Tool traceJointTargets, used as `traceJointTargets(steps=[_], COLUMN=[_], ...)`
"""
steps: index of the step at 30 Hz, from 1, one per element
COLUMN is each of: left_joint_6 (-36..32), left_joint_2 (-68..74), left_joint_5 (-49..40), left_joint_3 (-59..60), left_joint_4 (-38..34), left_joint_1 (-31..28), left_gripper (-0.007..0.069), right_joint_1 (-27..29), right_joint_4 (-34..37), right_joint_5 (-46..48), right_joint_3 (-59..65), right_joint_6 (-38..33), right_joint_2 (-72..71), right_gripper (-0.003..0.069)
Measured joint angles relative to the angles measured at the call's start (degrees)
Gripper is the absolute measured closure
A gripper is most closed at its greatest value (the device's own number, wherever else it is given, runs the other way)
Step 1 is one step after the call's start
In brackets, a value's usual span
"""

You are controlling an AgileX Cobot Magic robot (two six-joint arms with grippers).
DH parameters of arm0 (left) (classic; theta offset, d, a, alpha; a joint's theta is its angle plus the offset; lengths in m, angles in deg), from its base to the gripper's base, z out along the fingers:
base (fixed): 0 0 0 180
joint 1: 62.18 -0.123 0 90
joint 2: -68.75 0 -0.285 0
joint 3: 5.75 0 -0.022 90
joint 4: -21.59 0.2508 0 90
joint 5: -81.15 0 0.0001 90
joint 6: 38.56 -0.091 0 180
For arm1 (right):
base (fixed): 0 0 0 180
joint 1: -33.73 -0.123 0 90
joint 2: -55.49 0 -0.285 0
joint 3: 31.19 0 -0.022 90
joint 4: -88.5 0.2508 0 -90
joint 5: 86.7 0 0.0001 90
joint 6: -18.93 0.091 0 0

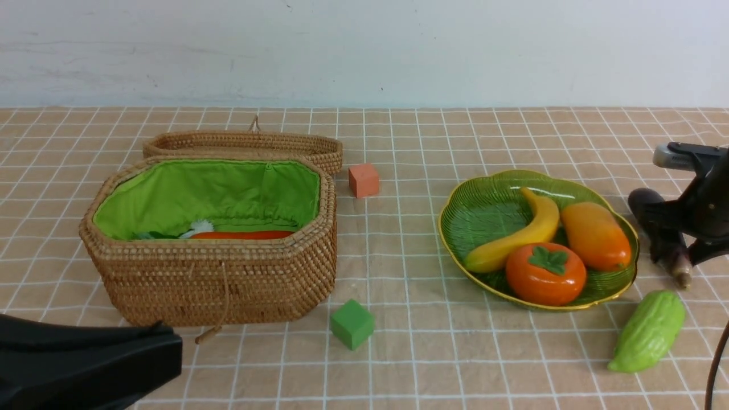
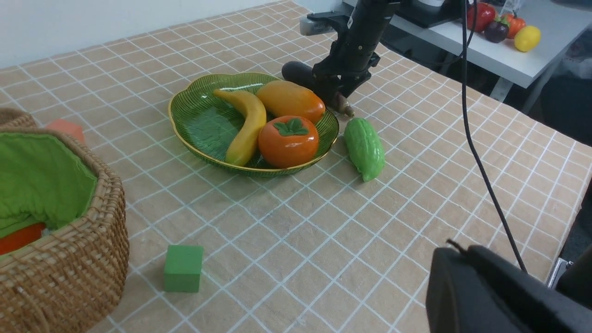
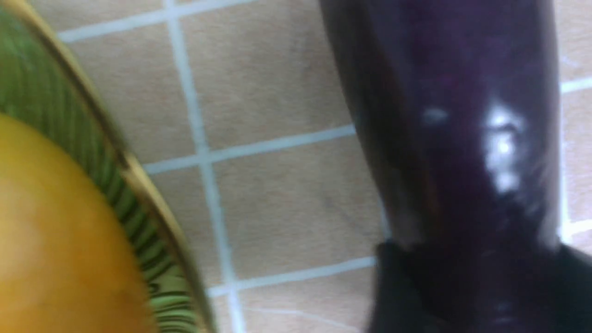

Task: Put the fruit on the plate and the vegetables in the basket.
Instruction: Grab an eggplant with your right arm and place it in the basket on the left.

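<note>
A small orange cube (image 1: 364, 180) sits just beside a shallow woven lid (image 1: 245, 143) toward the back of a tan, white-gridded tablecloth (image 1: 410, 285). A small green cube (image 1: 352, 324) rests nearer the front, well apart. A pale wall (image 1: 364, 51) runs behind. Beyond the cloth's edge, a white side table (image 2: 490, 58) holds colourful produce.

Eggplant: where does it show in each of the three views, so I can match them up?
Front view: eggplant at the far right, just right of the plate, partly covered.
Left wrist view: eggplant upper middle, its dark end showing beyond the plate.
Right wrist view: eggplant fills the right half, blurred.
Shared landmark: the plate's gold rim, beside the eggplant in all three.
</note>
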Motion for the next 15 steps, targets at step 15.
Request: traceJointTargets(steps=[15], left_joint_6=[18.8], left_joint_2=[0.0], left_joint_5=[0.6], left_joint_3=[0.0], left_joint_4=[21.6], left_joint_1=[0.0], left_gripper=[0.0617], right_joint_1=[-16.9], right_joint_4=[18.1], right_joint_5=[2.7], right_joint_3=[0.3], right_joint_6=[-17.2], right_joint_2=[-25.5], right_gripper=[0.0368])
